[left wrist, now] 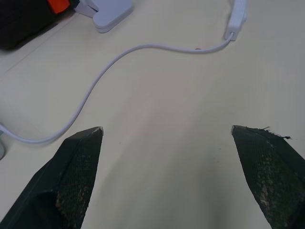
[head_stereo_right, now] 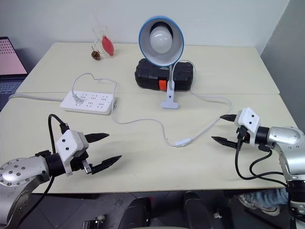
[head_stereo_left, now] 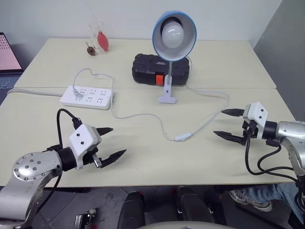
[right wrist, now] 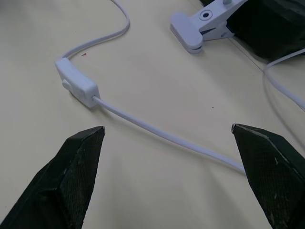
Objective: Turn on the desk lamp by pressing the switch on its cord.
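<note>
The desk lamp (head_stereo_left: 173,36), blue-rimmed with a white bulb, stands unlit at the table's middle on a small white base (head_stereo_left: 167,98). Its thin white cord (head_stereo_left: 143,116) runs from the power strip across the table to the oblong white switch (head_stereo_left: 183,137), then curves back to the lamp. The same switch (right wrist: 76,86) lies in the right wrist view, ahead of that gripper. My right gripper (head_stereo_left: 226,124) hovers open a short way right of the switch. Near the front left, my left gripper (head_stereo_left: 114,141) stands open and empty, well left of the switch (left wrist: 237,16).
A white power strip (head_stereo_left: 87,97) with a plug in it lies at the left. Behind the lamp sits a black case (head_stereo_left: 159,69) with an orange latch. A glass with something red in it (head_stereo_left: 99,37) stands at the back left. A laptop (head_stereo_left: 7,53) sits at the far left.
</note>
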You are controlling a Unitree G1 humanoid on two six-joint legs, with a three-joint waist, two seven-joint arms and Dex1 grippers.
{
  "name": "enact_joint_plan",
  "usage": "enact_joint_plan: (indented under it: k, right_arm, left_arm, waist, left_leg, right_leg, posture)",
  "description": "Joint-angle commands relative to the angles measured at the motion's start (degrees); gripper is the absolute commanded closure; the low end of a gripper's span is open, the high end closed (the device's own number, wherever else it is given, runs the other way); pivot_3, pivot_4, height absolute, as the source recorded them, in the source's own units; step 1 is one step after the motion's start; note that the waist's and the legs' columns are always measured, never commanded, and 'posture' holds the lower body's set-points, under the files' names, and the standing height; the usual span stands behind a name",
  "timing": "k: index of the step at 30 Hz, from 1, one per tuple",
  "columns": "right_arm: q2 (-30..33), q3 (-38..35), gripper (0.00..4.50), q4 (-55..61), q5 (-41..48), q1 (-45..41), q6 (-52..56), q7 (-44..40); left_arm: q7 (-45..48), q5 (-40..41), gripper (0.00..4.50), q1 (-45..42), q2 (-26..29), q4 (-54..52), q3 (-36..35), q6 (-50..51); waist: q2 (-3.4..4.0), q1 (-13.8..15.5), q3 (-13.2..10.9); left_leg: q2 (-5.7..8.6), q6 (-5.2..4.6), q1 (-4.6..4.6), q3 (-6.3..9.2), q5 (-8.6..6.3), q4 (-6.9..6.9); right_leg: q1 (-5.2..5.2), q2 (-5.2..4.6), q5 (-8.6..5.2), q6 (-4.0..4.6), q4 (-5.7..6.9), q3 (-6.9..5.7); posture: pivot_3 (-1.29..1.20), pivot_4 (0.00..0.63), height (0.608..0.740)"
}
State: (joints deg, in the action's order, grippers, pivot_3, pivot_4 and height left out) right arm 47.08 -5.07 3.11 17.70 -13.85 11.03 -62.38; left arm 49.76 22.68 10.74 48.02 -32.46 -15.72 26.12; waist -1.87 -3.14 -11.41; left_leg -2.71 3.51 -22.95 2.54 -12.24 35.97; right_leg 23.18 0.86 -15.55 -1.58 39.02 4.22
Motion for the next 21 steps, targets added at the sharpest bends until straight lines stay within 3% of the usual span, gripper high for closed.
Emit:
enact_joint_plan:
  k: [1, 12, 21]
  right_arm:
    - [0.1, -1.1, 0.03, 3.2, 0.8, -0.1, -1.2, 0.2]
    - [0.1, 0.5, 0.03, 4.4, 1.1, -1.7, 1.0, -0.7]
    - [2.6, 7.5, 0.03, 4.3, -2.8, -5.8, -0.4, -6.5]
  left_arm:
    - [-0.1, -0.1, 0.00, -0.7, 0.5, -0.2, 0.5, 0.2]
    - [-1.3, -3.3, 0.00, 0.0, -0.4, 0.1, 1.6, -4.6]
    - [2.6, -0.9, 0.00, -0.4, 0.3, -2.6, 2.2, -7.5]
  waist:
    - [0.00, 0.0, 0.0]
    - [0.00, 0.0, 0.0]
    - [0.00, -0.1, 0.0]
  left_leg:
    - [0.00, 0.00, 0.00, 0.00, 0.00, 0.00]
    - [0.00, 0.00, 0.00, 0.00, 0.00, 0.03]
    - [-0.01, 0.00, 0.01, -0.01, 0.00, 0.02]
  right_leg:
    - [0.00, 0.00, 0.00, 0.00, 0.00, 0.00]
    - [0.00, 0.00, -0.04, 0.07, 0.00, 0.02]
    - [0.00, 0.00, -0.04, 0.07, 0.01, 0.01]
  posture:
    - [0.00, 0.150, 0.740]
    - [0.00, 0.150, 0.740]
    - [0.00, 0.150, 0.740]
